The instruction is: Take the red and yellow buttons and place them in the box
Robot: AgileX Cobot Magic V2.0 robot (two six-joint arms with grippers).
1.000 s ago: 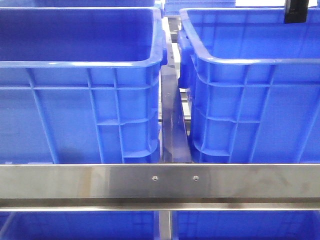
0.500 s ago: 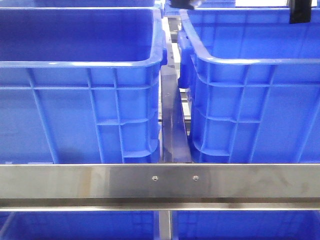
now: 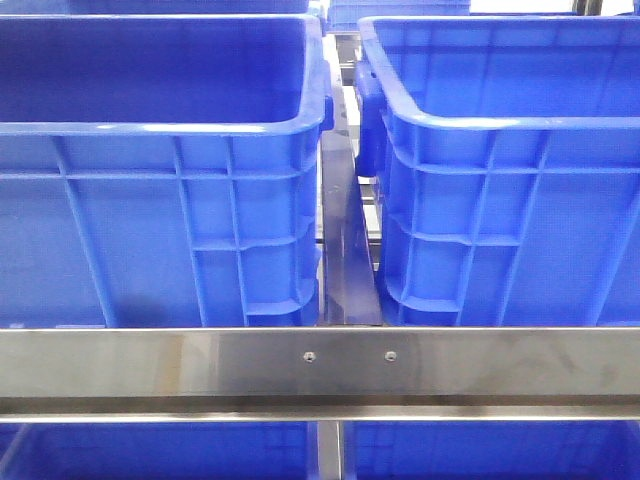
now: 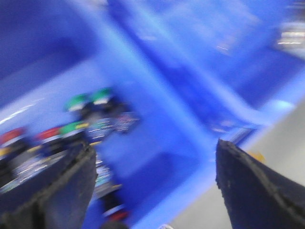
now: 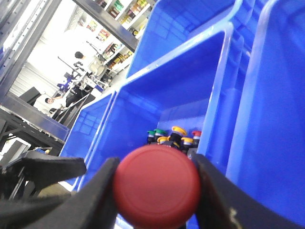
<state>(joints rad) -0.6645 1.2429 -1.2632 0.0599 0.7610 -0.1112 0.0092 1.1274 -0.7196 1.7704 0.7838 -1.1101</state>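
Item: glossy red round domed button [image 5: 156, 186], clamped in right end effector [image 5: 157, 191], above deep blue ribbed plastic crates [image 5: 190, 90]. Left end effector [image 4: 152, 186]: fingers apart, empty, blurred. Handling: keep firm grip; release only once inside target crate's rim.

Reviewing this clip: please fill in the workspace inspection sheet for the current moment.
Surface: steel rail across the front; no tabletop seen.
Job's things: red button clamped in the right gripper; yellow-capped buttons among a pile in a blue crate.
Clutter: green and red buttons, blurred, in a crate.
Grippers: right shut on the red button; left gripper open, holding nothing.
Cables: nothing seen.
Surroundings: two large blue crates side by side; people and shelving behind.
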